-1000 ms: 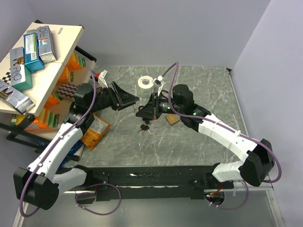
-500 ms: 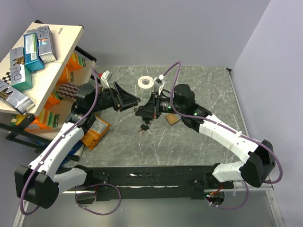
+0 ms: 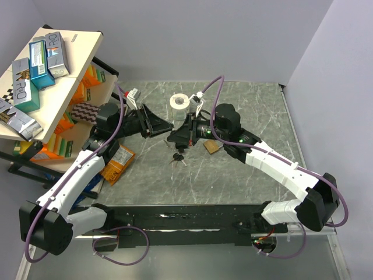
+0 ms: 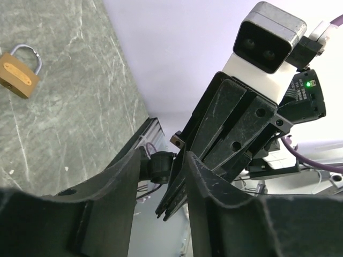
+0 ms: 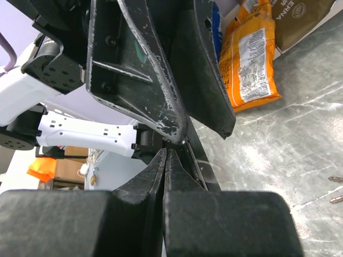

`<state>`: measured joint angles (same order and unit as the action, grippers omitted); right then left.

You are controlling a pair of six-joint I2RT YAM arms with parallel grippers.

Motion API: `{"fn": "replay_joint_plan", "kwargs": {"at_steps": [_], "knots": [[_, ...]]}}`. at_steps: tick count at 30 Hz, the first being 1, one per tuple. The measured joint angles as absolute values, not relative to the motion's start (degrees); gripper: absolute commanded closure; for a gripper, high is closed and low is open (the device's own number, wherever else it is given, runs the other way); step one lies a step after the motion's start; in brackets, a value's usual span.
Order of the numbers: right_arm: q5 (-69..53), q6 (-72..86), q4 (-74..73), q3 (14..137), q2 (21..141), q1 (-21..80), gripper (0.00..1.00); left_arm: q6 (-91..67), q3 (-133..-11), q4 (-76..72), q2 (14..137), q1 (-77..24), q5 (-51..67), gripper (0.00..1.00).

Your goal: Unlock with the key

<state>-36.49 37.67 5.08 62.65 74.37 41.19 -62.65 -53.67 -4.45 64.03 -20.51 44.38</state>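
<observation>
The key bunch (image 3: 178, 158), black heads and silver blades, lies on the marble table just in front of both grippers; two blade tips (image 5: 336, 189) show at the right wrist view's edge. A brass padlock (image 3: 211, 147) lies under my right arm and shows in the left wrist view (image 4: 19, 72). My left gripper (image 3: 165, 123) is open and empty, its fingers (image 4: 128, 176) spread. My right gripper (image 3: 171, 139) is shut and empty, its tips (image 5: 166, 153) pointing at the left gripper and close to it. Both hover above the table.
A white tape roll (image 3: 179, 102) stands behind the grippers. Orange snack bags (image 3: 116, 162) (image 5: 252, 53) lie at the table's left edge beside a box of goods (image 3: 70, 116). A tilted board with boxed packs (image 3: 35, 70) is at far left.
My left gripper has edged right toward the right gripper. The right gripper has not moved. The keys lie where they were.
</observation>
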Motion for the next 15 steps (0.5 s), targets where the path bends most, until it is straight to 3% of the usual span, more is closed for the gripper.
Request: {"fn": "replay_joint_plan", "kwargs": {"at_steps": [5,7,8,9,11,12,15], "knots": [[-35.6,37.6,5.1,62.5,74.0,40.8,1.00,-62.6,-53.7,-4.4,64.0,-20.5,44.3,0.57],[-35.1,37.6,5.1,62.4,73.7,40.5,1.00,-62.3,-53.7,-3.6,64.0,-20.5,43.9,0.51],[-34.7,37.6,5.0,62.1,73.4,40.4,1.00,-62.1,-53.7,-2.6,64.0,-20.5,43.2,0.47],[-34.3,37.5,5.0,61.8,73.2,40.4,1.00,-61.7,-53.8,-1.5,64.0,-20.5,42.1,0.36],[-33.2,36.2,3.8,61.4,72.9,40.4,1.00,-60.5,-54.4,1.8,64.0,-20.5,39.8,0.29],[-32.4,35.5,2.7,61.4,72.9,40.4,1.00,-59.9,-54.8,3.9,64.0,-20.5,38.2,0.19],[-29.5,31.9,-1.2,61.0,72.9,40.8,0.91,-57.0,-56.6,10.4,64.0,-19.8,34.0,0.04]]}}
